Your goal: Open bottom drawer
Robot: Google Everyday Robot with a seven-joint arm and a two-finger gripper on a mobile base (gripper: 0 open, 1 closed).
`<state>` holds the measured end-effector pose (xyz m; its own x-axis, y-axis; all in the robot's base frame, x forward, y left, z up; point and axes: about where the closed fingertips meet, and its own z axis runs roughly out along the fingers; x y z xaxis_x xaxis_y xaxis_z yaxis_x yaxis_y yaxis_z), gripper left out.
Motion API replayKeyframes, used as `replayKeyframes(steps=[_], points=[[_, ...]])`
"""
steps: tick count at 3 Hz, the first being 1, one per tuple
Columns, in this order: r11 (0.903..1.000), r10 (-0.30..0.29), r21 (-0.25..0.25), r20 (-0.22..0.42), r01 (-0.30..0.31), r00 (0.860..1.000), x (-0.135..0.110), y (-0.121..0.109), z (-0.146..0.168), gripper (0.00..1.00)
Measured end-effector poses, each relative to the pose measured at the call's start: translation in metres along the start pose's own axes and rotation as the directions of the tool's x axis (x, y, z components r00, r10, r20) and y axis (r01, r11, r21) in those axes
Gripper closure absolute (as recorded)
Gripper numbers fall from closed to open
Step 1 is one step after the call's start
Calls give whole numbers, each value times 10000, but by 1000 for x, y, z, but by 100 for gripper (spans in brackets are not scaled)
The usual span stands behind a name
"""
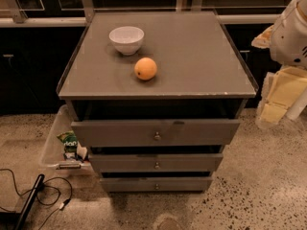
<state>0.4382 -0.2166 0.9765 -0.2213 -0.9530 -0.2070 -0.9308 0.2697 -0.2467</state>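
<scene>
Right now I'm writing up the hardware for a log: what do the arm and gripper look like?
At the right edge, the arm has a rounded glossy white shell with small dark marks. Below it, the gripper shows pale yellow, flat blocky parts and a white cylindrical piece. No cables show on either.

Pale robot gripper point(282, 96) at right edge, apart from grey wooden cabinet point(192, 56).
Narrow grey bottom drawer point(156, 183) lowest of three; white ceramic bowl point(126, 39), round orange fruit point(145, 68) on top.
</scene>
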Motion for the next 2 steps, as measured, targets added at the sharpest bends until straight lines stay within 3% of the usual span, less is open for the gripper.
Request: replayKeyframes(steps=[2], points=[[10000, 26, -70, 23, -26, 10000, 1, 1, 7, 0]])
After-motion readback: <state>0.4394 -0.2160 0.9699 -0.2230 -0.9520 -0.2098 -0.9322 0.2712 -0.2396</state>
